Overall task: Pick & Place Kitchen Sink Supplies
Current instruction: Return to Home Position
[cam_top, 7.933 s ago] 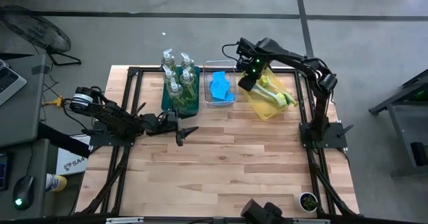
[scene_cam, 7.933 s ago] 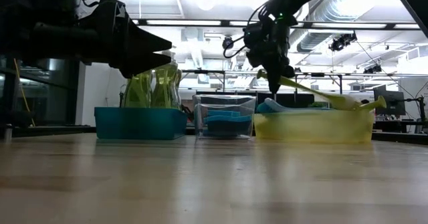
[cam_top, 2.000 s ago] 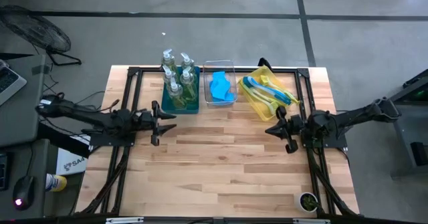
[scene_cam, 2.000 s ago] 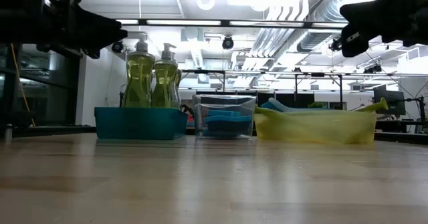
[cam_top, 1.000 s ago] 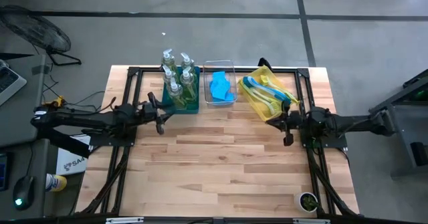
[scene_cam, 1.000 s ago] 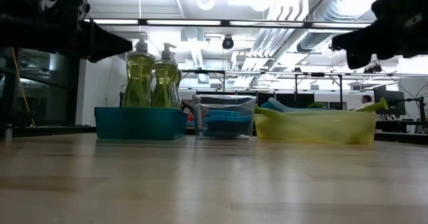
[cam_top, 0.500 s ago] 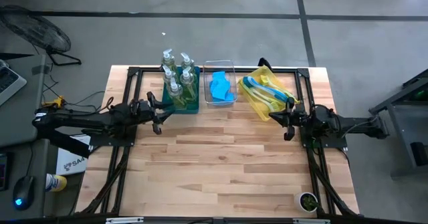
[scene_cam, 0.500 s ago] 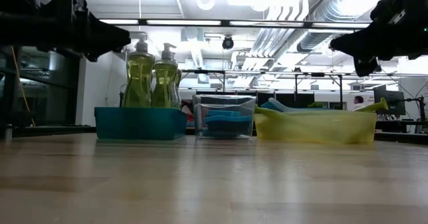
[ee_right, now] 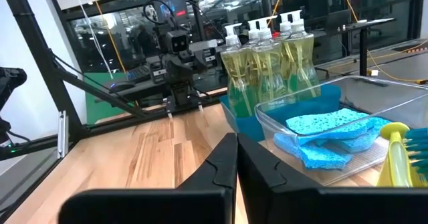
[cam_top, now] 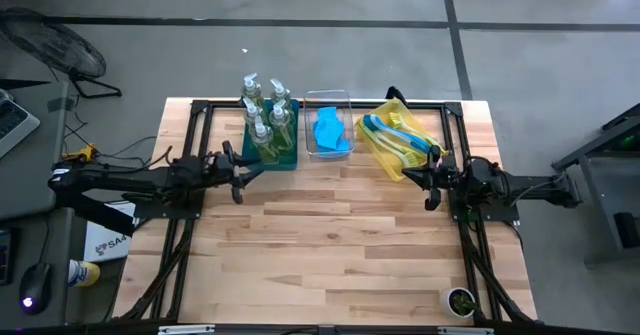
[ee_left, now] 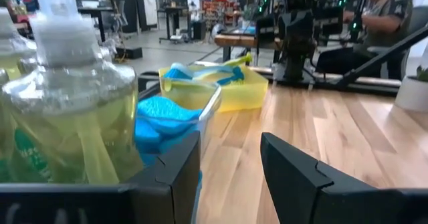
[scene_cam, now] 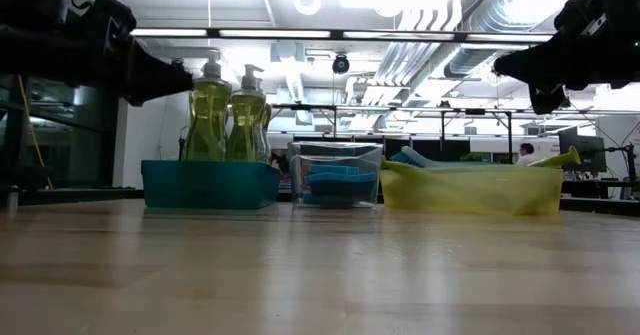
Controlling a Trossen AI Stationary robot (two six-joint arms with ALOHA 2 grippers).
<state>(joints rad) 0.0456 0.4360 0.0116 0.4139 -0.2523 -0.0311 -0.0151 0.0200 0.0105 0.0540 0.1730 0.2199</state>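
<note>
Right claw [cam_top: 412, 178] pressed together, pulled back from yellow bin [cam_top: 392, 167]; left claw [cam_top: 240, 170] spread, retreated beside teal bin [cam_top: 270, 165].

So the pump bottles [cam_top: 268, 115] stand in the near bin [cam_top: 285, 162], right off the left gripper [cam_top: 240, 173] jaws. The sponges [cam_top: 329, 132] lie in the middle bin [cam_top: 328, 99], between both jaws. The brushes [cam_top: 398, 135] lie in the far bin [cam_top: 385, 161], just ahead of the right gripper [cam_top: 428, 181] jaws.

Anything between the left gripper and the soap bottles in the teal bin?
Nothing loose. The left gripper hangs open beside the teal bin; only that bin's wall fronts the soap bottles low down, their tops clear above it.
</note>
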